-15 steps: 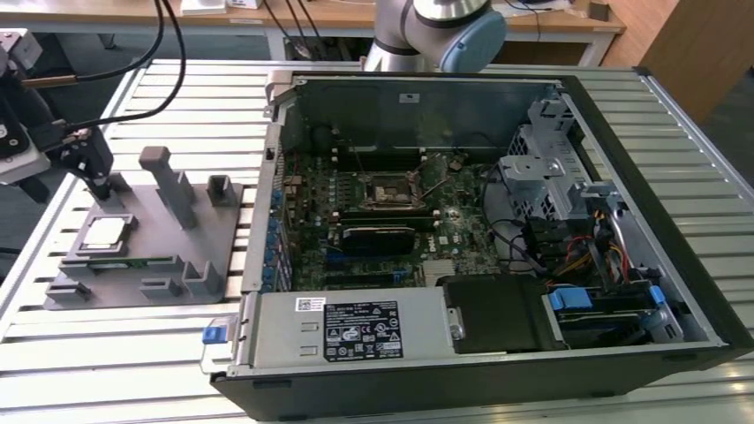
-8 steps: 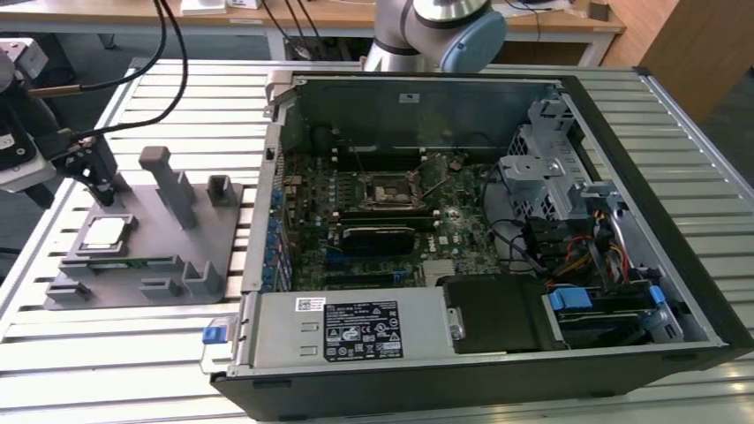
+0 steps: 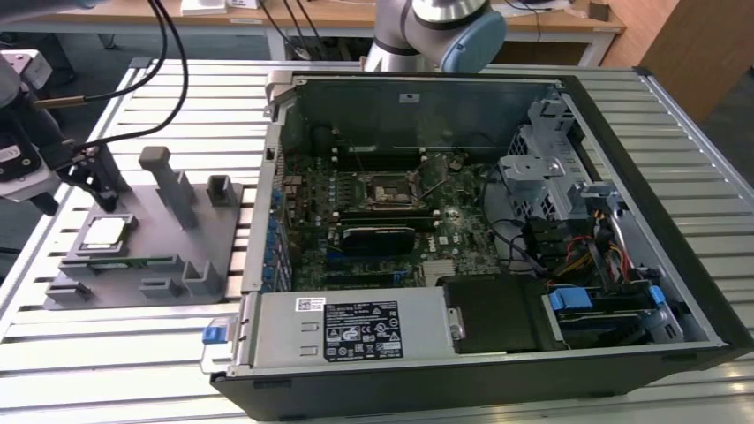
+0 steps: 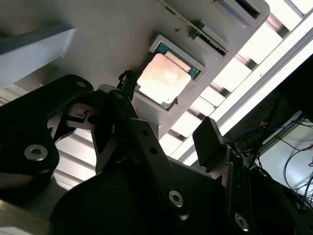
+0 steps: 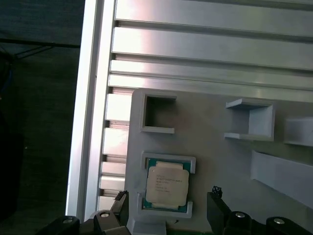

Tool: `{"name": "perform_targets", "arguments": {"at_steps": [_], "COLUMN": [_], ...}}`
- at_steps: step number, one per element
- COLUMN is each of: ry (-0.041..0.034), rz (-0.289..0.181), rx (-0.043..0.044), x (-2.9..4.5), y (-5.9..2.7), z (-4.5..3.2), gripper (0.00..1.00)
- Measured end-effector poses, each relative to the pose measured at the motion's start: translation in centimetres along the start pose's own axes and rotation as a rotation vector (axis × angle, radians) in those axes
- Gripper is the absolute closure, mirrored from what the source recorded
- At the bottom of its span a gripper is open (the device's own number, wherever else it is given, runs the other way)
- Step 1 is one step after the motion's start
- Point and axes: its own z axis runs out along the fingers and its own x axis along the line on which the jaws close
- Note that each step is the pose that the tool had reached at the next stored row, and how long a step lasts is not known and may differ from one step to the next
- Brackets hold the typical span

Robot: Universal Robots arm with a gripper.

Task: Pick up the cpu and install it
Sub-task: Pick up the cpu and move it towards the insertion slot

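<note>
The cpu lies uncovered in its grey holder, upright posts standing nearby.

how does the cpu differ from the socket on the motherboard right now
The cpu has a shiny silver top; the socket looks dark in the middle with a metal frame. The cpu lies in the grey holder outside the case; the socket sits on the board inside it. Both are square and lie flat.
</note>
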Motion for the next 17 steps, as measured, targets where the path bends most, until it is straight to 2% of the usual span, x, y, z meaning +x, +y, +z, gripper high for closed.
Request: {"name": "perform_targets", "arguments": {"at_steps": [11,17], "ry": [-0.0024,-0.0039], "rz": [0.005,0.029], "rx": [0.0013,0.0015], "x": [0.17,0.18], "y": [-0.03,-0.06], "z": [1.31,2.13], "gripper": [0.27,0.27]}}
